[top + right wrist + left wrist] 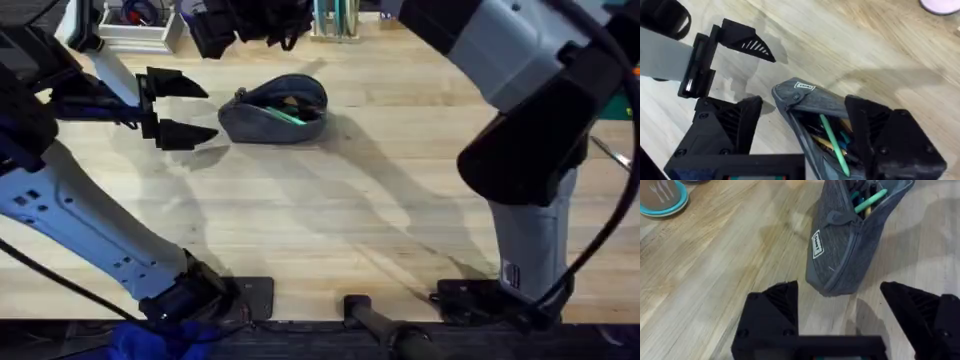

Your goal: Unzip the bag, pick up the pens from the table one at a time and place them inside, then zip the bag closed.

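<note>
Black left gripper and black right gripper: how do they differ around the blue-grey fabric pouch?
Left gripper sits beside the blue-grey fabric pouch, apart; right gripper hovers above and behind it. Left gripper points sideways along the wooden table; right gripper comes from above. Both are open, holding nothing.

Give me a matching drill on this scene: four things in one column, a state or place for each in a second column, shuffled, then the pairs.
1. bag
2. green pen
3. left hand
4. table

A. open, beside the bag's end
B. inside the bag
C. unzipped
D. bare pale wood in front of the bag

Pairs: 1-C, 2-B, 3-A, 4-D
</note>
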Action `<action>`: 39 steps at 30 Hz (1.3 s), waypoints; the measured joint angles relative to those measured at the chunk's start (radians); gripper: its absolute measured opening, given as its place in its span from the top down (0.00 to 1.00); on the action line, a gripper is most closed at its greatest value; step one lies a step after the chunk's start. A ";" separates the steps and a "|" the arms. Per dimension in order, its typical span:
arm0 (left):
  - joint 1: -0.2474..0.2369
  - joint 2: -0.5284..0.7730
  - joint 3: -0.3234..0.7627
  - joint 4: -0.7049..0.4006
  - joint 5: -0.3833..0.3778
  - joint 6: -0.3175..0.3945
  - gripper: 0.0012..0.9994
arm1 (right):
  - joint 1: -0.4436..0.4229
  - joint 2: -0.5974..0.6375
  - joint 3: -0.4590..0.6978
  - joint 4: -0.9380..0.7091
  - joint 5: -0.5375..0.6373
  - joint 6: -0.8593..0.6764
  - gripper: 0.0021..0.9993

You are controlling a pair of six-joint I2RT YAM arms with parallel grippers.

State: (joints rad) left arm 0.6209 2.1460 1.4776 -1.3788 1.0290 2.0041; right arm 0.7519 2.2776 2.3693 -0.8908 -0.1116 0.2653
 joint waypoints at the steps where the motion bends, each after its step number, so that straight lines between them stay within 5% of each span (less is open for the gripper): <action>1: 0.000 0.000 0.000 0.000 0.000 0.000 0.01 | 0.002 0.004 0.001 0.004 0.000 0.000 0.00; 39: 0.000 0.000 0.000 0.007 0.003 -0.015 0.01 | 0.048 0.116 0.004 0.049 0.004 -0.013 0.01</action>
State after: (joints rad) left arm 0.6209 2.1460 1.4776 -1.3716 1.0325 1.9892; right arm 0.8001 2.3932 2.3734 -0.8422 -0.1080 0.2524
